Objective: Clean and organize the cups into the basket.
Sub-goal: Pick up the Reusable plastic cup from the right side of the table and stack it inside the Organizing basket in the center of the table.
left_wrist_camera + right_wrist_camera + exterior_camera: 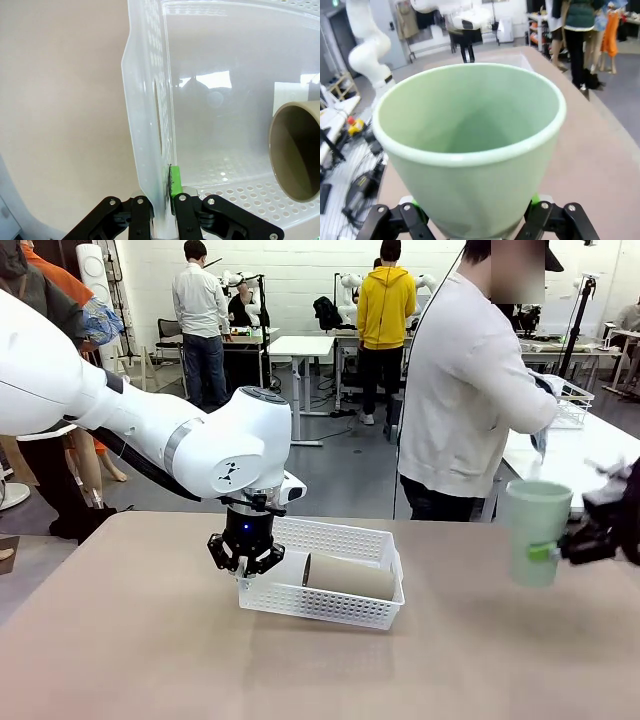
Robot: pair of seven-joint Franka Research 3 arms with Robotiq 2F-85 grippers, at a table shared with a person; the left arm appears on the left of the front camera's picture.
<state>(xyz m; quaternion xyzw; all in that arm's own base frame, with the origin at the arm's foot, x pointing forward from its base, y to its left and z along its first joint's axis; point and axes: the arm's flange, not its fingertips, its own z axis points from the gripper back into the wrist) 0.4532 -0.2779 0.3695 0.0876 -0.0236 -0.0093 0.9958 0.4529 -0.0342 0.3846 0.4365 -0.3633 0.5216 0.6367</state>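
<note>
The white lattice basket [330, 580] sits mid-table, tipped slightly with its left end raised. My left gripper [246, 558] is shut on the basket's left end wall [150, 150], its fingers clamping the rim. A tan-brown cup [350, 575] lies on its side inside the basket, its open mouth [297, 150] facing the gripper. At the right edge, my right gripper [560, 548] holds the pale mint-green cup [538, 532] upright above the table, shut on its lower part. The mint cup [470, 150] looms large, mouth toward the camera, between the green-padded fingers [535, 202].
A person in a white top [470, 390] stands at the far side, turned toward a side table on the right with a wire basket [575, 400]. The tan tabletop [140, 640] is open in front and to the left.
</note>
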